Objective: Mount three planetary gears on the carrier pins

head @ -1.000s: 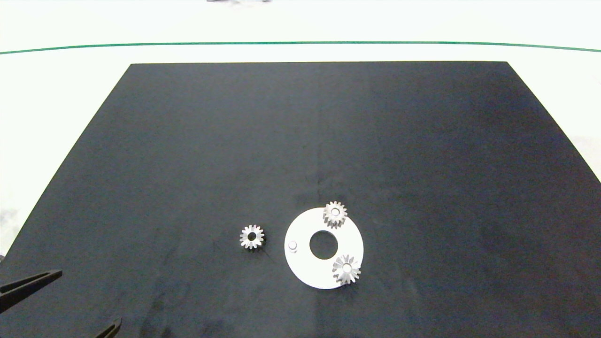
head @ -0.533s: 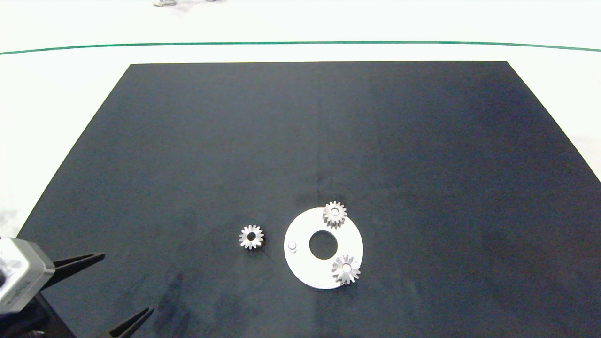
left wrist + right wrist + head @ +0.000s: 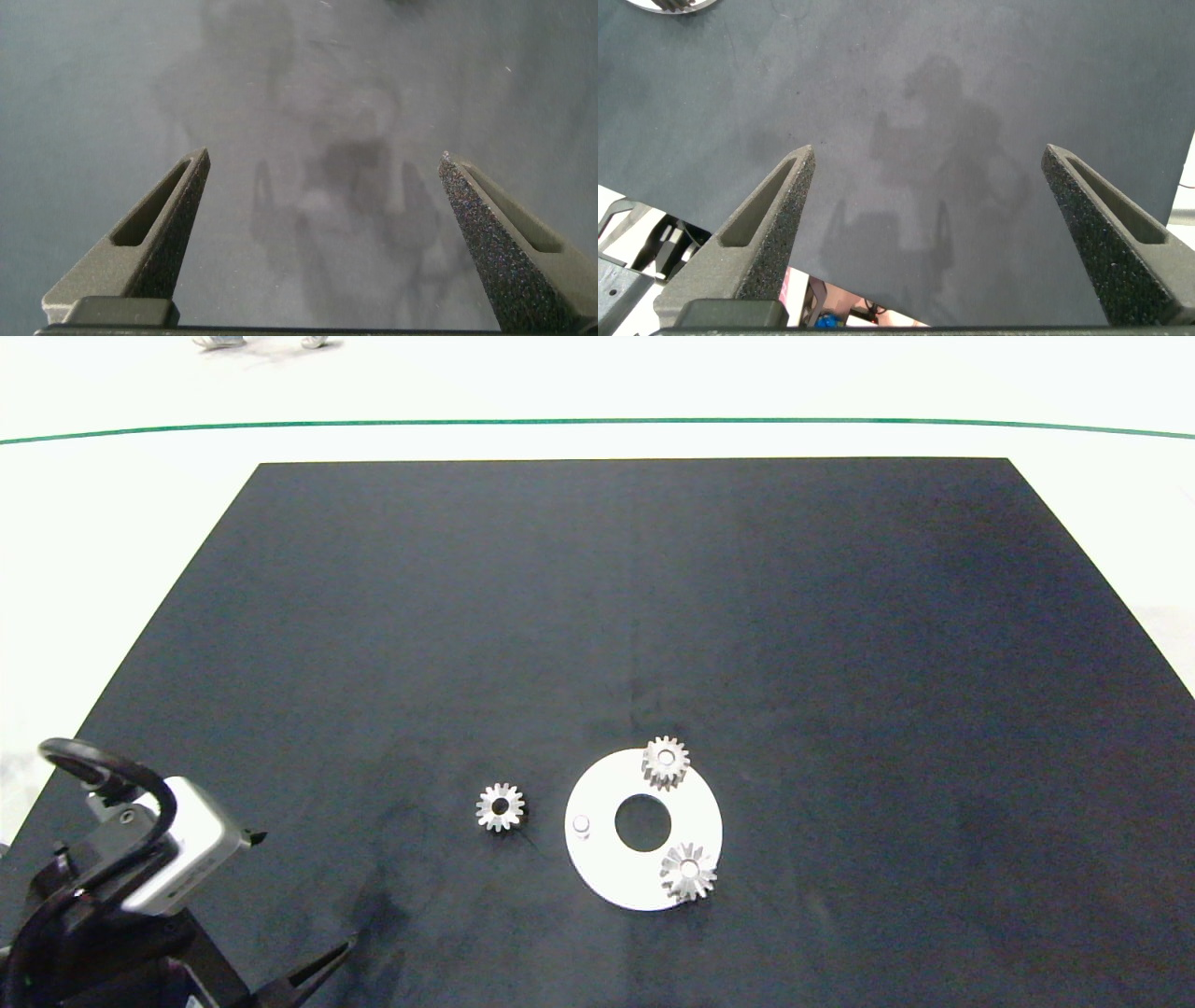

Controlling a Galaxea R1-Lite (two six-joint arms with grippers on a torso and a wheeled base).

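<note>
A flat white disc (image 3: 607, 863) with a large centre hole lies on the black mat, near its front edge. Two planetary gears sit on carrier pins: one at the disc's far rim (image 3: 666, 762), one at its near right rim (image 3: 689, 871). The carrier pin on the disc's left (image 3: 582, 824) is bare. A loose silver gear (image 3: 501, 806) lies flat on the mat just left of the disc. My left gripper (image 3: 308, 889) (image 3: 325, 157) is open at the mat's near left corner, well short of the loose gear. My right gripper (image 3: 929, 149) is open over bare mat.
The black mat (image 3: 635, 597) covers most of the white table, and a green line (image 3: 597, 422) runs along the far side. A person's shoes (image 3: 217, 341) show at the top edge. The right wrist view catches a sliver of the disc (image 3: 673, 5) and the mat's edge (image 3: 710, 243).
My left arm has come further in from the lower left, towards the loose gear, and its wrist camera housing now shows. The gears and disc have not moved.
</note>
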